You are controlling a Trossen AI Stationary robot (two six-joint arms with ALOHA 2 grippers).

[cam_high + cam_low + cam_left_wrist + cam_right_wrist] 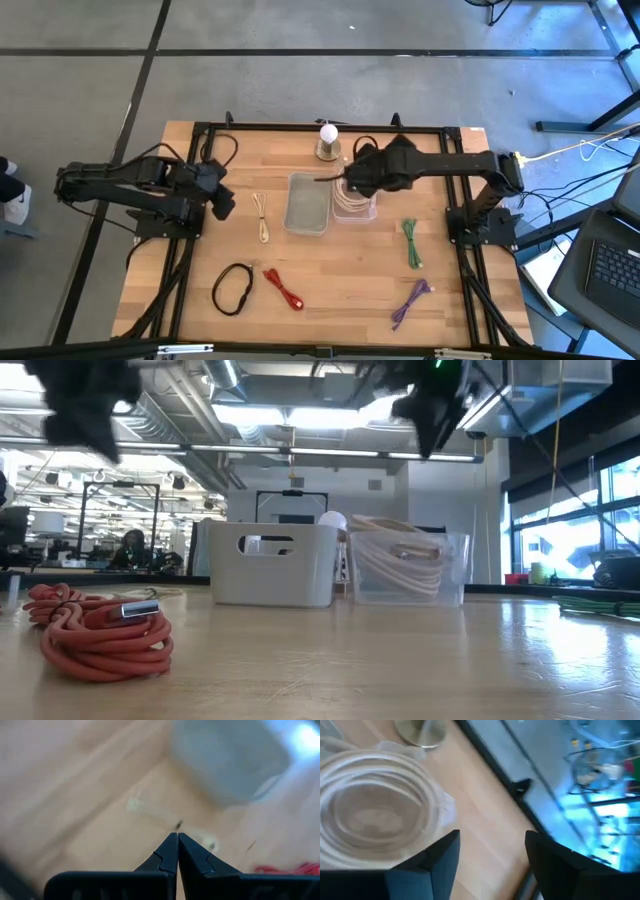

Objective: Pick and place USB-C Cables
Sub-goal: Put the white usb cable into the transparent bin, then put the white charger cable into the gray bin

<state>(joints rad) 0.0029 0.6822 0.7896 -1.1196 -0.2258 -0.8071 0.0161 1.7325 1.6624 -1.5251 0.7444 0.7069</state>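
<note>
Right now we see the right gripper (352, 184) hanging above the clear bin (356, 207) at the table's middle, its fingers (442, 855) spread wide with nothing between them — the cream-white coils (372, 802) lie curled inside that bin below. Beside it, to the left, stands the grey bin (307, 204), and behind both sits the white ball on a metal base (328, 140). Our left gripper (222, 205) moves through the air above the left side of the table with its fingers (167, 855) pressed together, holding nothing; a thin cream cable (262, 217) lies on the wood just beside it. Nearer the front edge we count the black loop (232, 288) and the red bundle (284, 289) — close together — while the green bundle (411, 243) and the purple bundle (410, 303) lie on the right side.
</note>
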